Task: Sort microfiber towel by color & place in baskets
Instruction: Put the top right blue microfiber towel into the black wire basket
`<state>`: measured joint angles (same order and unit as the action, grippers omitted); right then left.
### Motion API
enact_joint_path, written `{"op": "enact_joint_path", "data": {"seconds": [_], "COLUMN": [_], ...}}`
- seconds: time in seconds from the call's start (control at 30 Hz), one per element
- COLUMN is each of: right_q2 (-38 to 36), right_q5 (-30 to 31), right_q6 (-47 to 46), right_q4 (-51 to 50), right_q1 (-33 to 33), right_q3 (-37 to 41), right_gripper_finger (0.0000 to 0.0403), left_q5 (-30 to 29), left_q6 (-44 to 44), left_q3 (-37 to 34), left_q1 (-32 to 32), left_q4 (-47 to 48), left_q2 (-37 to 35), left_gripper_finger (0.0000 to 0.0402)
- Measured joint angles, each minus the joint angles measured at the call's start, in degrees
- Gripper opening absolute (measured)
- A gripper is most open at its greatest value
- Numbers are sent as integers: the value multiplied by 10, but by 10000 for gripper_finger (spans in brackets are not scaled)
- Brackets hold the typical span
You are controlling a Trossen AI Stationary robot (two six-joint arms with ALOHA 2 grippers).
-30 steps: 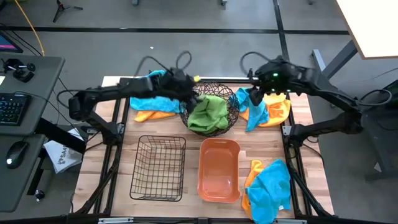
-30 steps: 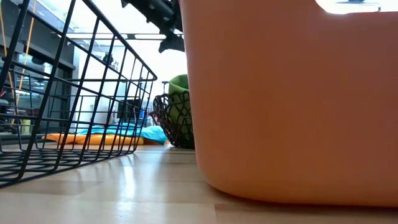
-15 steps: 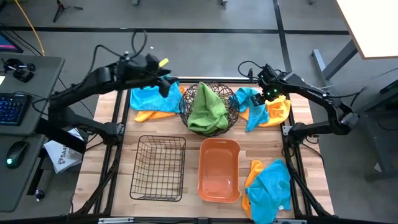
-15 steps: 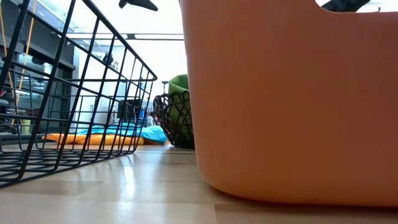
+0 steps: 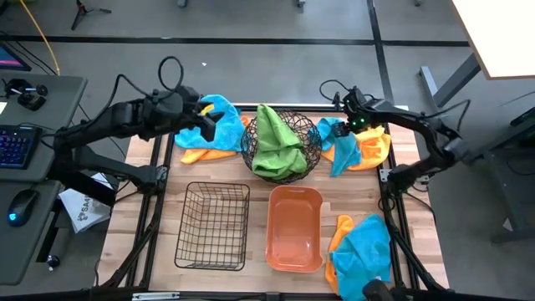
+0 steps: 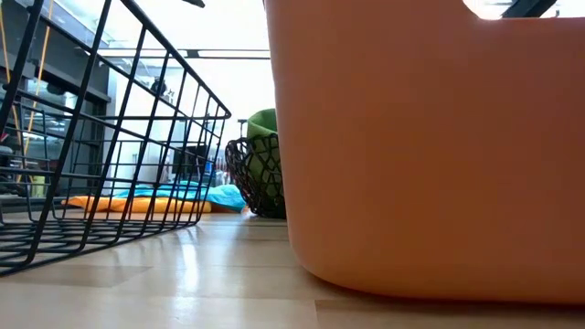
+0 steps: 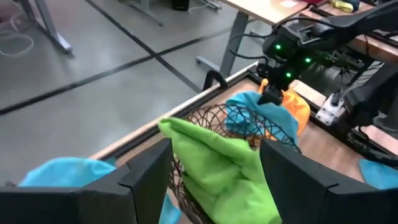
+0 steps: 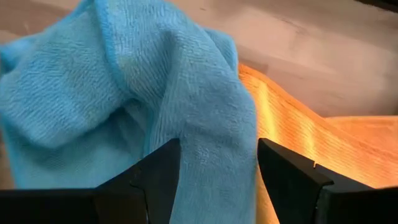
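A green towel lies heaped in the round wire bowl [image 5: 311, 138] at the table's far middle, one end draped over its far rim. My left gripper [image 5: 207, 125] [image 7: 214, 149] hovers open above the blue towel [image 5: 194, 132] and orange towel [image 5: 201, 154] at the far left. My right gripper [image 5: 351, 127] [image 8: 217, 149] is open and low over the far-right pile, with its fingers on either side of a raised fold of the blue towel [image 8: 186, 112] that lies on an orange towel [image 8: 298, 143]. My right gripper comes from above with one finger [image 8: 158, 177] on each side of the blue towel's raised fold [image 8: 211, 124]. I cannot tell whether the fingers touch the cloth. The towel lies slack on the orange towel and the table.
The black wire-grid basket [image 5: 213, 226] [image 6: 119, 137] and the salmon-orange tub [image 5: 294, 227] [image 6: 420, 146] stand side by side near the front. Another blue and orange heap [image 5: 364, 251] lies at the near right corner. Bare wood shows between the baskets and the far piles.
My left gripper has drawn away from the wire bowl toward the table's left and now hangs over the far-left pile. The green towel's upper part now lies spread over the bowl's far rim. My right gripper has come down onto the far-right pile.
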<state>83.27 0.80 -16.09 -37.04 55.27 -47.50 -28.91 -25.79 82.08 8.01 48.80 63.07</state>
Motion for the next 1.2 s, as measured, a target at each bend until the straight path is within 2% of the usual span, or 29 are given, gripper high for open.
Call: {"op": "enact_joint_path", "data": {"seconds": [0.13, 0.2, 0.27, 0.33, 0.4, 0.57, 0.77, 0.97, 1.2], "right_q2": [16, 14, -1, -27, -58, -142, -235, -287, -303], "right_q5": [1, 1, 1, 2, 1, -11, -35, -73, -85], "right_q6": [0, 0, 7, 19, 34, 41, 24, -28, -90], "right_q4": [10, 8, 0, -5, -18, -72, -76, -48, -19], "right_q1": [0, 0, -1, -7, -11, -14, -38, -83, -177], "right_q3": [0, 0, 0, -1, -10, -84, -202, -273, -298], "right_gripper_finger": [201, 176, 126, 54, 16, 4, 3, 2, 1], "left_q5": [-2, -4, -12, -31, -56, -128, -192, -197, -194], "left_q6": [-26, -27, -26, -22, -13, -5, 39, 49, 51], "left_q3": [-19, -23, -25, -25, -25, -25, -36, -74, -93], "left_q1": [-18, -27, -35, -42, -46, -46, -46, -46, -46], "left_q4": [0, -4, -9, -15, -23, -25, -26, -26, -26], "left_q2": [-23, -36, -51, -67, -83, -109, -106, -88, -63], "left_gripper_finger": [232, 232, 232, 232, 232, 232, 232, 232, 232]}}
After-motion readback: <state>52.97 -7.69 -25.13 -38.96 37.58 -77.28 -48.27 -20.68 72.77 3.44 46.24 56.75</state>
